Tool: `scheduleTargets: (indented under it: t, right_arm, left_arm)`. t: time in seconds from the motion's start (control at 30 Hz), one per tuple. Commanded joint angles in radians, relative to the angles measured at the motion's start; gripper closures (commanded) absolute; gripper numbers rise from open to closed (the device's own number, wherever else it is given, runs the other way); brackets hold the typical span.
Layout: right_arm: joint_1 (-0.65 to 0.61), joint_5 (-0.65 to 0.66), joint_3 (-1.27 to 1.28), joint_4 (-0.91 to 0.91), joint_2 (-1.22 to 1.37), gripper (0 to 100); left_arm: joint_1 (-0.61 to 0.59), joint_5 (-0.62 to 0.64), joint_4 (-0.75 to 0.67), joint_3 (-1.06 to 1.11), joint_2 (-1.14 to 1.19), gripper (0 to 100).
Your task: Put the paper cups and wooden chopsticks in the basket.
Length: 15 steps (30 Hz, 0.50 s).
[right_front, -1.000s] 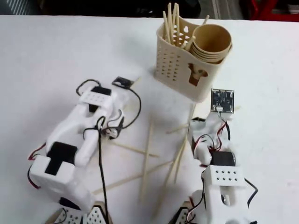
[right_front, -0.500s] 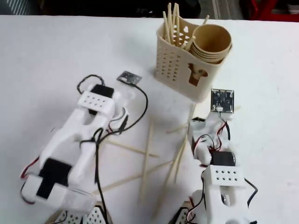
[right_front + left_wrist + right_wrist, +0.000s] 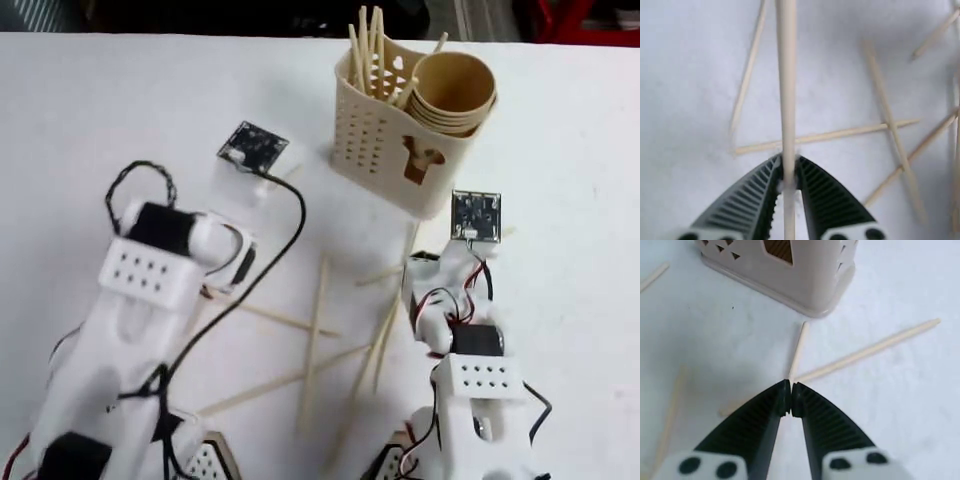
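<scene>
The cream basket (image 3: 385, 150) stands at the back of the table with stacked paper cups (image 3: 455, 90) and several chopsticks (image 3: 370, 45) upright in it. Several loose wooden chopsticks (image 3: 313, 340) lie crossed on the white table between the two arms. My left gripper (image 3: 788, 160) is shut on one chopstick (image 3: 786, 75), which sticks out forward above the others on the table. My right gripper (image 3: 790, 387) is shut with nothing in it, low over the table close to the basket's base (image 3: 790, 270), its tips at the end of a thin chopstick (image 3: 797, 350).
Another chopstick (image 3: 870, 350) lies flat beside the right gripper. The left arm (image 3: 140, 300) fills the near-left of the table and the right arm (image 3: 460, 350) the near-right. Open white table spreads to the far left and right of the basket.
The left arm has risen and swung to the left, its wrist turning away from the basket. The right arm and the basket have stayed still.
</scene>
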Motion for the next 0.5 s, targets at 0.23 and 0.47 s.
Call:
scheduleTargets:
  t: [0.23, 0.47]
  right_arm:
    - [0.005, -0.009, -0.005, -0.021, 0.001, 98.1]
    - [0.005, -0.009, -0.005, -0.021, 0.002, 98.1]
  left_arm:
    - [0.010, -0.068, -0.049, -0.034, -0.242, 98]
    - [0.010, -0.063, -0.138, -0.034, -0.360, 98]
